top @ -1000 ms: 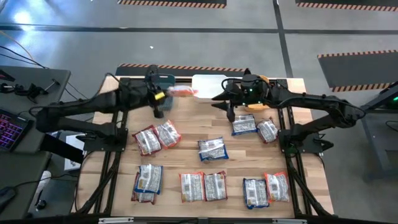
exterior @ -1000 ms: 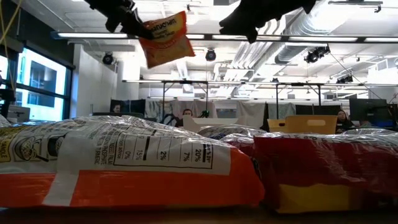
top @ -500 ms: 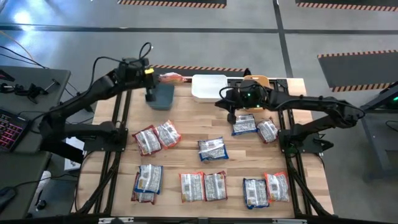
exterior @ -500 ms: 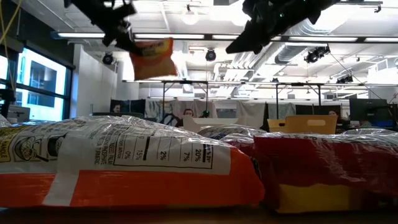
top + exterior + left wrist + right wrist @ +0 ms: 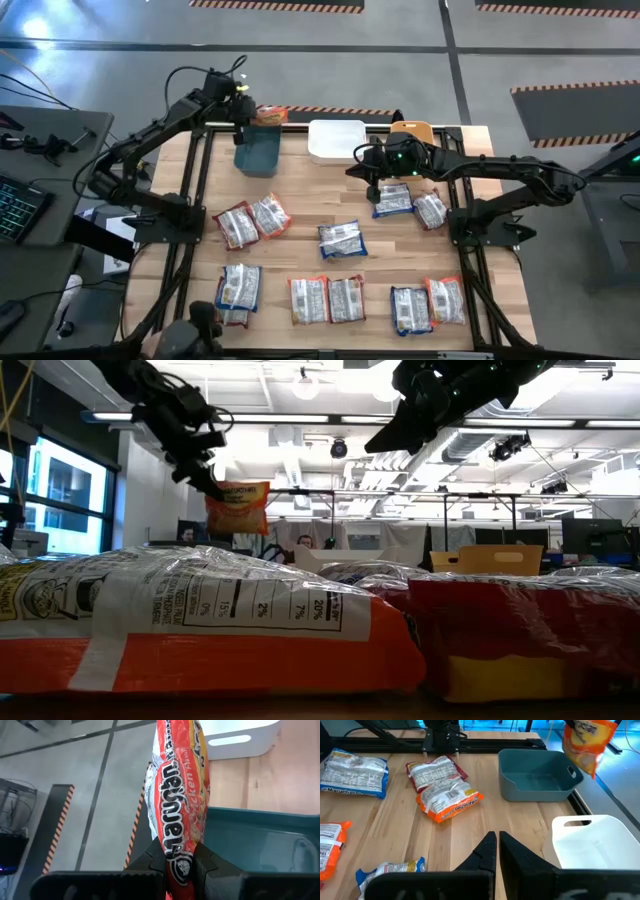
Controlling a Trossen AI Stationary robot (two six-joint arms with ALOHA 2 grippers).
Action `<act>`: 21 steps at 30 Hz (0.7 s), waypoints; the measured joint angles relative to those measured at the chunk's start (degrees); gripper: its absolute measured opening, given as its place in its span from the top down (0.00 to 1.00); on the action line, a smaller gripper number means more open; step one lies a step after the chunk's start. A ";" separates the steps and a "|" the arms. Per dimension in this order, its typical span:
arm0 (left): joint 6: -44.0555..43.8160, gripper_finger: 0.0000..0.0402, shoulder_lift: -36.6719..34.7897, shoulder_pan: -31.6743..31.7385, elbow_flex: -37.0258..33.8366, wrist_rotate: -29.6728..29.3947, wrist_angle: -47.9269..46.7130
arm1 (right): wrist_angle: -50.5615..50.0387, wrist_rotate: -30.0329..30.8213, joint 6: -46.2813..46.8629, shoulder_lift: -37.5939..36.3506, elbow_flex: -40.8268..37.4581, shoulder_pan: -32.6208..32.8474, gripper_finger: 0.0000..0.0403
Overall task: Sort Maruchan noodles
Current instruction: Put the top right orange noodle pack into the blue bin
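My left gripper (image 5: 180,865) is clamped on an orange Maruchan packet (image 5: 181,795), pinching one end of it so the packet sticks out sideways from my fingers (image 5: 150,855). From above, that gripper (image 5: 243,103) sits at the far left corner of the table, with the orange packet (image 5: 270,116) hanging over the far rim of the teal bin (image 5: 258,152). In the low view the packet (image 5: 238,508) dangles in the air from the gripper (image 5: 212,484), clear of everything beneath it.

My right gripper (image 5: 497,845) has its fingers pressed together and holds nothing. It hovers over bare wood; seen from above it (image 5: 372,178) is near the front edge of the white bin (image 5: 335,140), just beside a blue-edged packet (image 5: 392,200) lying back-up.

Past my right fingers, an orange-edged packet (image 5: 449,801) lies partly on a red one (image 5: 427,770), both back-up. Farther on stand the teal bin (image 5: 540,782) and the white bin (image 5: 592,840), side by side along the far edge, with the orange bin (image 5: 411,129) next to the white one. The other packets lie scattered back-up across the table (image 5: 300,180) nearer the front.
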 joint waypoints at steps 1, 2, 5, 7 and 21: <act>0.09 0.95 1.07 0.21 0.78 0.00 -0.72 | -0.04 0.00 -0.03 0.00 0.00 0.00 1.00; 0.21 0.95 2.15 0.40 1.67 -0.02 -1.40 | -0.04 0.00 -0.21 0.00 0.00 0.00 1.00; 1.53 0.95 4.80 1.27 4.07 0.02 -2.17 | -0.27 -0.09 -0.92 0.00 0.00 0.00 1.00; 2.11 0.95 6.82 2.03 5.62 0.38 -2.53 | -0.29 -0.22 -1.01 0.00 0.00 0.00 1.00; 14.00 0.95 10.62 3.16 12.96 8.36 -14.86 | -1.36 -1.02 -1.31 0.00 0.00 0.00 1.00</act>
